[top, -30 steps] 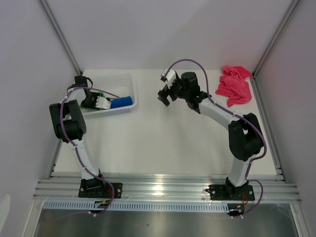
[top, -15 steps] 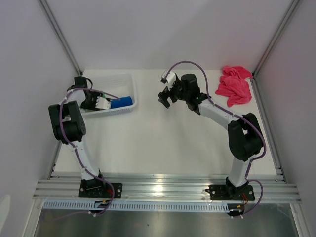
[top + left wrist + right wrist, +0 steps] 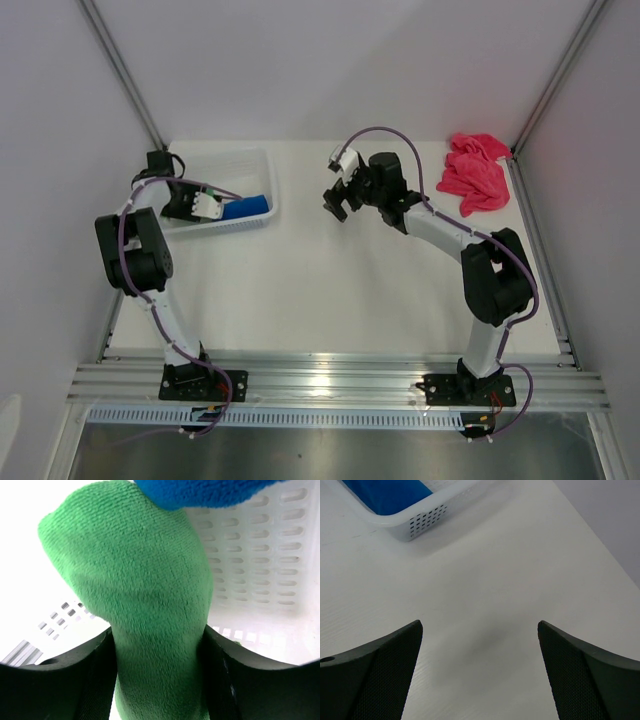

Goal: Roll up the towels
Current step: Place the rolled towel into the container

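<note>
Progress, my read: two of three are done.

- **Worktop**: only one loose item on it.
- **White slotted basket**: sits far left.
- **Pink towel**: crumpled heap at the far right corner, unrolled, well apart from both arms.
- **Blue towel**: tight roll in the basket, along its near wall.
- **Green towel**: also looks rolled, inside the basket and touching the blue one.
- **Left gripper**: down in the basket, both fingers against the green roll's sides, opening. Looks like a placement.
- **Right gripper**: hangs over bare worktop near the middle, jaws spread wide, nothing between them.

Left to do: release green, then roll pink and probably put it in the basket.

View differences:
- **Overhead:** the only view with the pink towel and both arms. The left wrist hides nearly all of the green towel.
- **Left wrist:** the only view showing the green roll, the finger contact, and blue butted against its far end.
- **Right wrist:** shows the basket corner with blue inside, and its own empty jaws. No green or pink.
</note>
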### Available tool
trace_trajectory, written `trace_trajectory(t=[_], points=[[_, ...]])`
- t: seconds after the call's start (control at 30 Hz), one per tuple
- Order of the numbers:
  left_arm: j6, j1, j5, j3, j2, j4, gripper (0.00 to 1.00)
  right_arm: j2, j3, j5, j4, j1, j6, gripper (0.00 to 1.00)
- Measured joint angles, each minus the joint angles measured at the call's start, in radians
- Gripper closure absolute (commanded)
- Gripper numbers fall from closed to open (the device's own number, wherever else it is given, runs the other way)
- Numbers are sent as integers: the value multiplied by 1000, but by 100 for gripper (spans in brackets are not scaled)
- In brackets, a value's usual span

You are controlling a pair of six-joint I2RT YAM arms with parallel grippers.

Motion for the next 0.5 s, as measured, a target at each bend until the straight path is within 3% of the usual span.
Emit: trace_trajectory(t=[0.4, 0.5], points=[[0, 0, 20, -1, -53, -18, 36, 0, -10, 0, 0, -6, 0, 1], [0, 0, 20, -10, -58, -26, 41, 0, -10, 0, 0, -6, 0, 1]])
